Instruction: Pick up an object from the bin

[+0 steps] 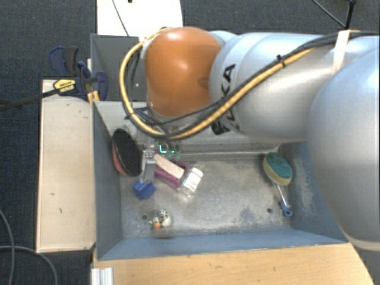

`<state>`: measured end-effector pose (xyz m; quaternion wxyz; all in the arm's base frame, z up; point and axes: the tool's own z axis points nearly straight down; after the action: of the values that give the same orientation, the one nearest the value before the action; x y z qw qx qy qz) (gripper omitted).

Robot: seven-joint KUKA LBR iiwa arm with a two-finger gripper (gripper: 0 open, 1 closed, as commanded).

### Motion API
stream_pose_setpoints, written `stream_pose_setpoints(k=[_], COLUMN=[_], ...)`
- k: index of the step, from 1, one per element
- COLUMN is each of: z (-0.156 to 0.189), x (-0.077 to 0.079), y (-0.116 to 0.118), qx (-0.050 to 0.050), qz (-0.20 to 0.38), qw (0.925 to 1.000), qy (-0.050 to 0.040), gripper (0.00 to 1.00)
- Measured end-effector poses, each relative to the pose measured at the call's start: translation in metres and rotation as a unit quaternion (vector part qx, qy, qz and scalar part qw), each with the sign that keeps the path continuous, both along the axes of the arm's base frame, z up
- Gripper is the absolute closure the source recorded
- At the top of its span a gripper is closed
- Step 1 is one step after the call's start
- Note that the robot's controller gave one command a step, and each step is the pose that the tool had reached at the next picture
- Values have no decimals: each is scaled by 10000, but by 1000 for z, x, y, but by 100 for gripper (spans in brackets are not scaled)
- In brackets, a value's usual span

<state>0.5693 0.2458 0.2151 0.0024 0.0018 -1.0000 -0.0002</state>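
Where the pincer (148, 162) hangs, a pink-and-white bottle (173, 174) lies beside.

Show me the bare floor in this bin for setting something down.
Widest bare patch: mid-floor, between the bottle and the scrubber, down to the front wall. Crowded on the left: black brush, blue piece and bottle bunch by the tool; a small toy lies nearer the front.

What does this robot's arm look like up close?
A thick silver-grey arm of rounded, tube-like segments, with black lettering on its side. An orange dome cover caps the wrist. A yellow-and-black cable loops round it and runs along the arm. Beneath sits a small dark gripper.
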Motion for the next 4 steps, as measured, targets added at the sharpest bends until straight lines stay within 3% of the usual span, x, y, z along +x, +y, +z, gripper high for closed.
stream_pose_setpoints(k=[1,2,3,4], z=[-61,-146,-143,-29], x=[-53,-16,-17,-35], y=[-19,-40,-40,-21], qx=[-13,13,5,24], qz=[17,-81,-107,-233], qw=[10000,10000,9999,9997], qy=[17,-52,-37,-67], gripper=[0,0,100,100])
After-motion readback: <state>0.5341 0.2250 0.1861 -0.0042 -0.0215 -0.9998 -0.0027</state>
